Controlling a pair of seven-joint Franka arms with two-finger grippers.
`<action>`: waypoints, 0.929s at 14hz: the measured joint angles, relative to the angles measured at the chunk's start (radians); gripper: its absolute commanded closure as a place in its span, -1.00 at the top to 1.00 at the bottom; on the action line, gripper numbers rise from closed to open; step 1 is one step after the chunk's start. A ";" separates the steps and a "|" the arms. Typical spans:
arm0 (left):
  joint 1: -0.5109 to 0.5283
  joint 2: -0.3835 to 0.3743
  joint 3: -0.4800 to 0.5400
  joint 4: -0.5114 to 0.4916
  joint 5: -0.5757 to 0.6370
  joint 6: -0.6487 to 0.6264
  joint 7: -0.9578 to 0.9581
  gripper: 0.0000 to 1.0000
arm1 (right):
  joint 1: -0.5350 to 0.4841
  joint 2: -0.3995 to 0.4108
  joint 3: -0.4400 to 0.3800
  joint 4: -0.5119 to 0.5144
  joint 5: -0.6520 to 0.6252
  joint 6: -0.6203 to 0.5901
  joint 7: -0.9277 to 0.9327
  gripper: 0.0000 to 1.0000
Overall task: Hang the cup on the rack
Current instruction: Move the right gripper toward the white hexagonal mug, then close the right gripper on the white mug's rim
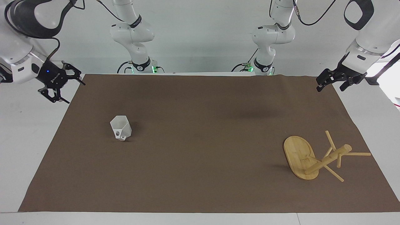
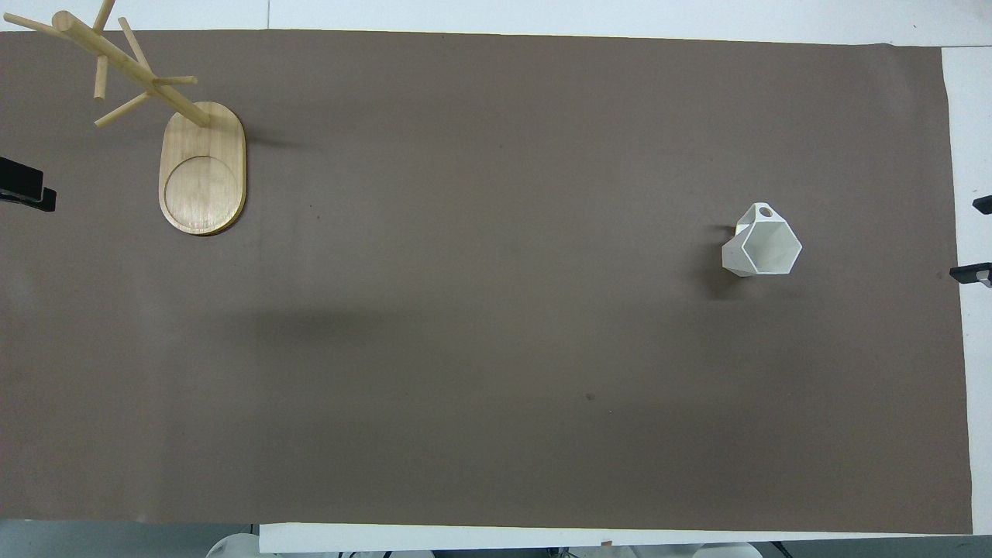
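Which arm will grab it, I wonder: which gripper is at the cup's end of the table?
The right gripper: it hangs open at the cup's end, while the left gripper, also open, waits at the rack's end.

Smooth white plastic for the cup (image 1: 121,127), faintly glossy. Pale bamboo-like wood, satin and finely grained, for the rack (image 1: 302,156). Under both, matt brown paper-like sheet (image 1: 200,175) with slight creases near the rack.

No words, numbers or signs can be read on anything here. Any small marks on the robot arms are too tiny to read.
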 measured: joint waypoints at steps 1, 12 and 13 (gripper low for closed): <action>0.000 0.000 0.000 0.000 0.000 0.000 0.000 1.00 | -0.035 0.044 -0.001 -0.002 0.075 -0.023 -0.143 1.00; 0.000 0.000 0.000 0.000 0.000 0.000 0.000 1.00 | -0.187 0.345 0.021 -0.163 0.588 -0.157 -0.817 1.00; 0.000 0.000 0.000 0.000 0.000 0.000 0.000 1.00 | -0.242 0.378 0.060 -0.149 0.596 -0.171 -0.829 1.00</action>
